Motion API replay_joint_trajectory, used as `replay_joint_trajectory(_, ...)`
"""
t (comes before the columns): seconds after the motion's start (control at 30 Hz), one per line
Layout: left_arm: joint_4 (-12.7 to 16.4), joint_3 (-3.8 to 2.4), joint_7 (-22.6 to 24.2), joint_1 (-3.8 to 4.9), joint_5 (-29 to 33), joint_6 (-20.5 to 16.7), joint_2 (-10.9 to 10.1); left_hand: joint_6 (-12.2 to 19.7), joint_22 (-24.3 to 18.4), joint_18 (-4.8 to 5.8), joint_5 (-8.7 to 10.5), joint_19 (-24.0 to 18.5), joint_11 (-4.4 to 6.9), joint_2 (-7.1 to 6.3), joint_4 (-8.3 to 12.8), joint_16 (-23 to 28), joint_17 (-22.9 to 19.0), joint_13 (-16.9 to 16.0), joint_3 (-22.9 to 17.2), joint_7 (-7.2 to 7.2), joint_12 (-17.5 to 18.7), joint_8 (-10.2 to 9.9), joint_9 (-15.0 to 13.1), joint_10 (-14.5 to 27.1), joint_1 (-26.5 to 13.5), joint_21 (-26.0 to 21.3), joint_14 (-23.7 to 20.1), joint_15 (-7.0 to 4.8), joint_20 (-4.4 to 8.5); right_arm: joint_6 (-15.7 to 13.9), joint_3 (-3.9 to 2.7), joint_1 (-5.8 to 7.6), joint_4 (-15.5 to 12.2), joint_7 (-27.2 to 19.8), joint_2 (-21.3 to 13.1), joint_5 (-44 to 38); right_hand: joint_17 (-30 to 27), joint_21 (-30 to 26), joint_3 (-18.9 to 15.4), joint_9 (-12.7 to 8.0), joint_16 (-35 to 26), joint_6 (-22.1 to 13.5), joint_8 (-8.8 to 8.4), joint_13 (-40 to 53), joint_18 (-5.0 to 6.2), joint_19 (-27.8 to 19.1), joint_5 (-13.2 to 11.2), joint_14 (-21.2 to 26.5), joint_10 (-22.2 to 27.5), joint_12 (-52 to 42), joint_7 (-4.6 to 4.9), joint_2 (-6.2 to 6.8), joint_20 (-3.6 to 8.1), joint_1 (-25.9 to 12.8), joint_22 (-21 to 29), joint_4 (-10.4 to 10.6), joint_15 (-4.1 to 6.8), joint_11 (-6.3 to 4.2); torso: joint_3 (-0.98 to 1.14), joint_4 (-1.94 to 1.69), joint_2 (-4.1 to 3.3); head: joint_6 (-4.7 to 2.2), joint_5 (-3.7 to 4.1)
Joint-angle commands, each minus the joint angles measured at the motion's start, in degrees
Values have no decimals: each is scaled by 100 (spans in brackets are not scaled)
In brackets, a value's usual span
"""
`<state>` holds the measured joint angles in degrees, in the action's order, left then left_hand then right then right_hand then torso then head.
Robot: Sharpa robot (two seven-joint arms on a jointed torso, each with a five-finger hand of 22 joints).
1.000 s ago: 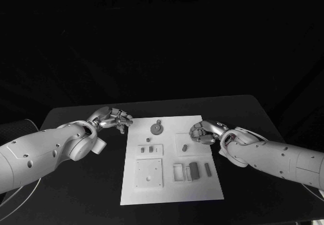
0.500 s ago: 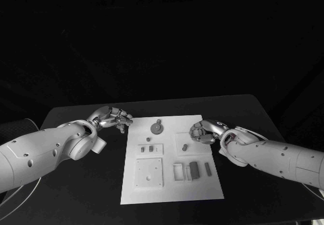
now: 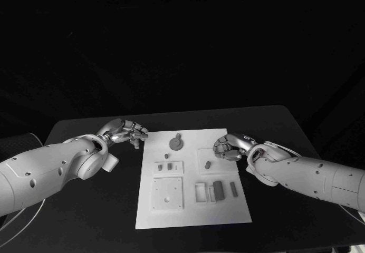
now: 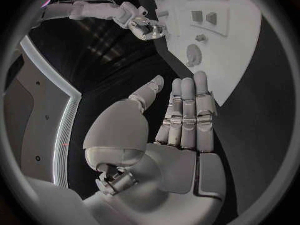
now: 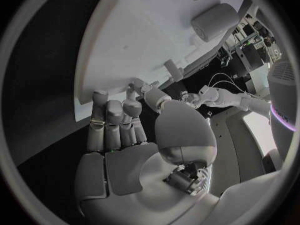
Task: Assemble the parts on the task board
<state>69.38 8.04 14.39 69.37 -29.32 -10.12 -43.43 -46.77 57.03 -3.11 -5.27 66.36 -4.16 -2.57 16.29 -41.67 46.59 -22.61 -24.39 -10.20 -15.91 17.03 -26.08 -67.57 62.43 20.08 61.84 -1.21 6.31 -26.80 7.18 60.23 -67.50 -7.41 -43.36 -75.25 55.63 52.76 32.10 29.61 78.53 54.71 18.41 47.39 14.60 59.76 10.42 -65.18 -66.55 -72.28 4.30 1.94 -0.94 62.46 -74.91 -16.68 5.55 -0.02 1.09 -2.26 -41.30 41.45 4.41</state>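
Left hand (image 3: 127, 132) empty, fingers apart, right hand (image 3: 229, 147) curled (grasp unclear) over task board (image 3: 190, 211)

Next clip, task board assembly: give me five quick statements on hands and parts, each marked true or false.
1. The left hand holds a part. False: it holds nothing, fingers extended side by side, over the black table beside the task board.
2. The right hand is at the board's right edge. True.
3. A round part lies at the board's far end. True.
4. The board hangs over the table's near edge. False: it lies wholly on the table.
5. Both hands meet over the board's middle. False: they are apart, one at each side.
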Motion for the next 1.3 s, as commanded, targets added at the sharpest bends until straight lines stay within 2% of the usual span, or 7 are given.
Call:
replay_joint_trajectory(0.03,7,-4,42,4,40,37,5,2,1,-82,-31,17,-24,19,22,30,7,-6,2,-17,27,9,10,-8,58,-41,-3,37,11,143,32,-41,1,78,16,-81,1,-10,-26,17,1,225,39,-6,40,-2,-31,-9,-7,21,164,-53,-3,-5,-70,8,48,-41,1,3,0,-1,-4)
replay_joint_trajectory(0.23,2,-4,47,4,40,39,5,4,1,-82,-31,17,-23,21,21,34,10,-7,2,-16,30,9,11,-9,60,-43,-3,37,11,60,31,-41,-3,65,17,-59,0,-9,-28,20,1,226,40,-6,40,1,-33,-10,-8,23,160,-61,-3,-16,-70,11,54,-46,6,1,1,-4,-6)
replay_joint_trajectory(0.8,-12,-4,39,4,40,45,0,7,3,-81,-31,19,-22,26,19,40,19,-11,3,-15,37,9,14,-13,64,-47,0,38,10,-31,24,-39,-77,23,-48,-18,0,-7,-25,26,3,223,38,-5,40,10,-21,-18,-15,27,157,-86,0,-30,-68,12,63,-51,3,2,1,-13,-4)
replay_joint_trajectory(1.1,-33,-4,36,4,84,47,-6,10,4,-79,-27,21,-23,28,13,47,27,-14,10,-17,43,9,17,-15,51,-50,1,39,9,-106,-23,3,-244,-20,-176,38,-2,-2,-43,24,4,194,19,-4,40,23,-10,-28,-24,30,160,-38,1,-76,-67,20,67,-48,0,6,1,-15,2)
replay_joint_trajectory(1.3,-32,-4,33,4,116,71,-6,24,11,-79,157,20,-26,35,7,92,74,-35,109,-20,86,11,32,-22,-70,-80,6,42,7,-106,-33,37,-288,-29,-182,38,-2,0,-45,25,4,193,17,-3,40,30,-11,-33,-28,31,160,-32,2,-91,-66,26,68,-48,1,2,1,-29,2)
